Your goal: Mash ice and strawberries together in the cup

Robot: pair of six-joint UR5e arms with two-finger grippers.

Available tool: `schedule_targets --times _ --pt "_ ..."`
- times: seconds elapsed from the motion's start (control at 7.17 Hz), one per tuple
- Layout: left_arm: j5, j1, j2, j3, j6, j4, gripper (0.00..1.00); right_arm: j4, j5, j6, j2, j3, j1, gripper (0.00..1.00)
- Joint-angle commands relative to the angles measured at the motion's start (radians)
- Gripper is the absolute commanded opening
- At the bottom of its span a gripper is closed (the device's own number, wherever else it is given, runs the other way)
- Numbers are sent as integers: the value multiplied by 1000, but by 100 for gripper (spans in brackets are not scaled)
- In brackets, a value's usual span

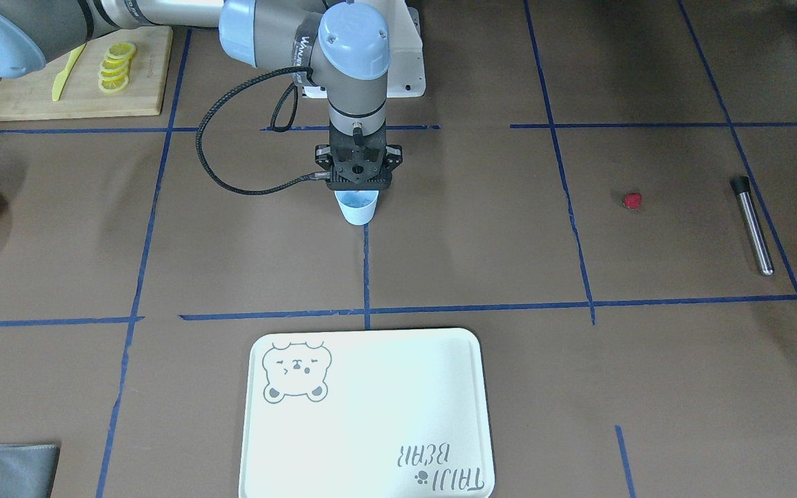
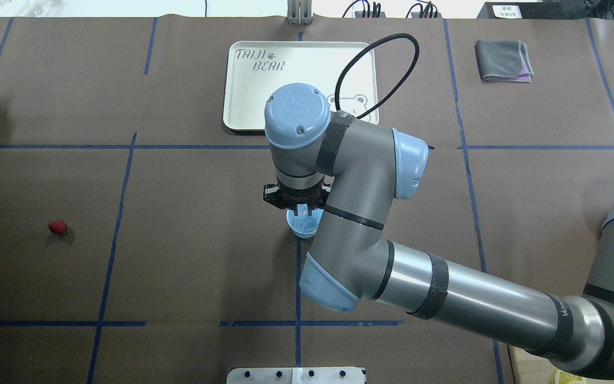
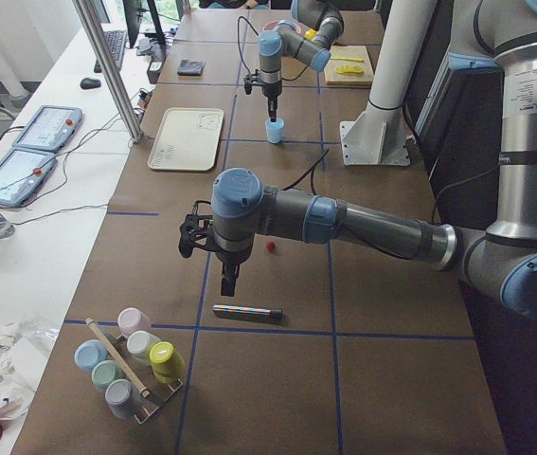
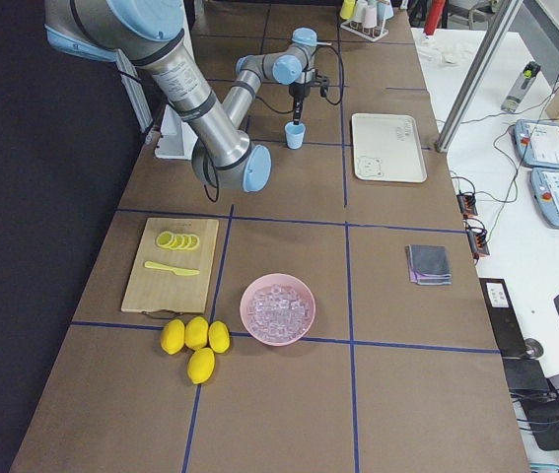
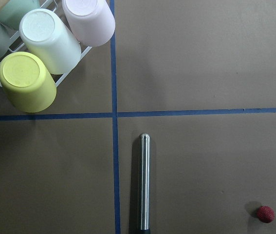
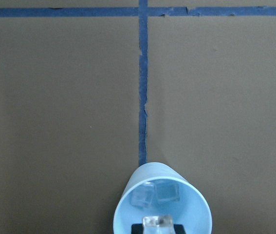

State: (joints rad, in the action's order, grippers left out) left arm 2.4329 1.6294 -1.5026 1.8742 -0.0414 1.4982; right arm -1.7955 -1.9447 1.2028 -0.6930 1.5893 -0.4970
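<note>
Pale blue cup [image 1: 357, 207] upright on the brown table cover, at the table's middle on a line of blue tape, probably set there as a spot within reach of either arm. Inside it, ice [image 6: 162, 192]: two clear cubes on the bottom and a third higher up at the near rim, against a dark part of the claw. Directly above, the right gripper [image 1: 358, 187], pointing straight down at the mouth, seemingly there to put ice in. It is still clamped on that third cube. One strawberry [image 1: 632, 200], not yet in the cup, lying alone well off on the left arm's side. Near it, one steel muddler [image 1: 753, 226] with a black cap, flat on the cover, both likely laid out for the left arm to fetch. Over that muddler, the left gripper [image 3: 226, 282], hanging clear of it and shown only from the side, so cannot tell whether fingers are apart or together. Beyond the muddler, one wire rack [image 3: 161, 402] of six pastel cups. On the right arm's side, one pink bowl [image 4: 277, 341] of ice cubes, presumably the supply. Next to the bowl, four whole lemons [image 4: 196, 340]. Beyond these, one wooden board [image 4: 151, 286] with one yellow knife [image 4: 171, 267] and a row of lemon slices [image 4: 177, 240], four or five, too overlapped to count surely. Past the cup, one bear-printed tray [image 1: 371, 415], and further off one grey cloth [image 4: 428, 264].
</note>
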Motion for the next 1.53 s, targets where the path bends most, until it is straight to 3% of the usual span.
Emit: schedule_targets --times 0.0,0.14,0.42,0.7,0.84,1.12,1.25,1.39 --pt "0 0 -1 -1 0 1 100 -2 -5 0 -3 0 2 39" --pt "0 0 -2 -3 0 1 100 -2 -5 1 -5 1 2 53" --pt "-2 0 -8 -3 0 -1 100 -4 -3 1 -5 4 2 94" --pt "0 0 -11 -3 -2 -1 100 -40 -3 3 -7 55 -2 99" --pt "-6 -41 -19 14 -18 2 100 -89 0 3 -22 139 -29 99" --pt "-32 -240 -28 96 -180 5 100 -105 -5 -20 -119 277 -116 99" --pt "-94 -332 -28 143 -298 19 100 -105 -17 -107 -179 341 -176 99" --pt "-107 -408 -21 148 -416 124 100 -107 -54 -200 -241 386 -248 99"
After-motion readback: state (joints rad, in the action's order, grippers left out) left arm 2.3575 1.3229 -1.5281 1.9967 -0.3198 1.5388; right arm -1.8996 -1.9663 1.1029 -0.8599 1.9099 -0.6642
